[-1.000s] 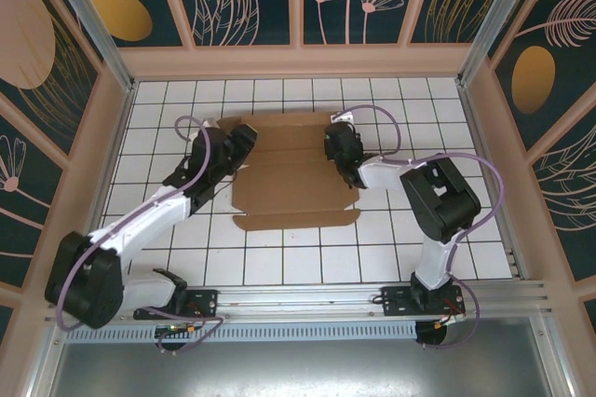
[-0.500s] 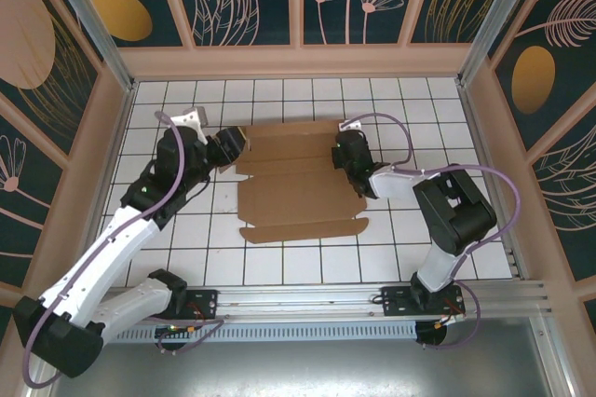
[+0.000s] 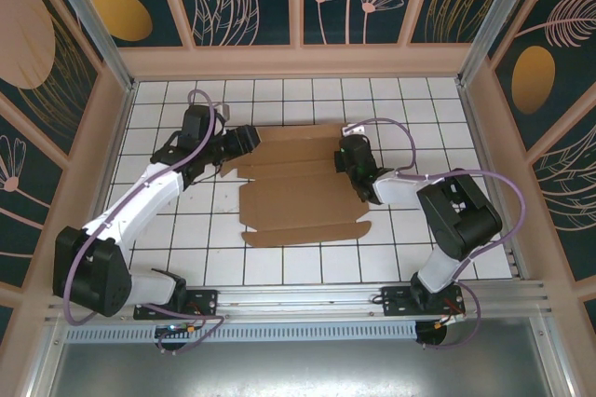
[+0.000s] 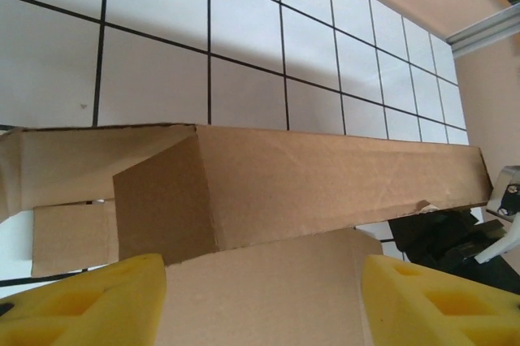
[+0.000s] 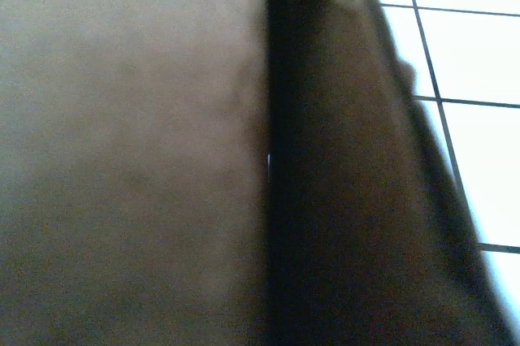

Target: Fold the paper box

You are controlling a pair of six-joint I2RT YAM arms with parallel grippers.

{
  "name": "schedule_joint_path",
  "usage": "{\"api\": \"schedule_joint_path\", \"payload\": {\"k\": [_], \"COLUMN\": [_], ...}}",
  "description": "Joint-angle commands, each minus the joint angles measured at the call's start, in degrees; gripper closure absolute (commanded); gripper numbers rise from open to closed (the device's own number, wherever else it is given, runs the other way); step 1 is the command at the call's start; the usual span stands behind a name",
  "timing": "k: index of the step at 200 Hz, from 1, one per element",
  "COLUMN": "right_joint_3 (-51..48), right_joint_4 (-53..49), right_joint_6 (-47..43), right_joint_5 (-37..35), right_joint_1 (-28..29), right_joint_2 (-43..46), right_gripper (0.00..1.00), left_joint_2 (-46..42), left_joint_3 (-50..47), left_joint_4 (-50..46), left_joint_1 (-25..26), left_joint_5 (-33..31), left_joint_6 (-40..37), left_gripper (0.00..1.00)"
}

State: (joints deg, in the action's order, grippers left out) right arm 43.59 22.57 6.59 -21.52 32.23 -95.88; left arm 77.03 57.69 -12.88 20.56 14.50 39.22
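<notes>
paper box (image 3: 300, 187) lies mid table (image 3: 279, 262), long axis left to right, partly folded, with the near flap flat toward the arm bases.

top view: left gripper (image 3: 244, 141) sits at the box's far left corner, pointing right along the far edge. right gripper (image 3: 352, 158) is at the right end, far half, touching or just over the cardboard. each arm is nearest its own end, so the far wall is bracketed from both sides.

left wrist: yellow pads (image 4: 81, 301) are wide apart, nothing clamped, with a cardboard panel lying between and below them. paper box (image 4: 325, 183) lies straight ahead. one long wall stands across the view with a short end flap (image 4: 162, 200) turned in at its left. my read: the coming move depends on that wall being ahead of the open jaws and square to them.

right wrist: cardboard (image 5: 122, 159) is right up against the lens, dark crease down the middle, tiles (image 5: 479, 118) at the right. jaws are together. can't tell if they pinch the sheet.
</notes>
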Motion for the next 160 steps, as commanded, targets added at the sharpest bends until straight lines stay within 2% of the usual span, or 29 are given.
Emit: {"api": "schedule_joint_path", "payload": {"k": [1, 56, 82, 112, 139, 160], "right_joint_3": [-2.46, -2.68, -2.6, -2.57, -2.72, -2.83], "right_joint_4": [-2.44, -2.44, -2.35, -2.43, -2.7, -2.97], "right_joint_6": [1.63, 2.12, 2.98, 3.28, 3.57, 3.95], "right_joint_5": [1.89, 3.25, 4.48, 4.75, 4.43, 4.1], "right_joint_1": [-0.17, -0.17, -0.15, -0.15, -0.15, -0.15], "right_joint_2": [0.39, 1.77, 1.75, 1.81, 2.06, 2.06], "right_gripper": [1.0, 1.0, 1.0, 1.0, 1.0, 1.0], "left_joint_2": [1.61, 5.75, 6.85, 7.82, 8.3, 8.57], "left_joint_3": [-1.55, -1.63, -4.39, -6.61, -8.32, -8.99], "left_joint_4": [3.99, 7.05, 13.37, 20.61, 24.13, 25.6], "left_joint_1": [-0.32, -0.5, -0.51, -0.5, -0.61, -0.74], "left_joint_5": [1.99, -0.61, 2.44, 5.93, 7.26, 7.8], "left_joint_6": [-1.24, -1.62, 1.78, 6.13, 8.3, 9.19], "left_gripper": [0.36, 0.4, 0.45, 0.56, 0.69, 0.75]}}
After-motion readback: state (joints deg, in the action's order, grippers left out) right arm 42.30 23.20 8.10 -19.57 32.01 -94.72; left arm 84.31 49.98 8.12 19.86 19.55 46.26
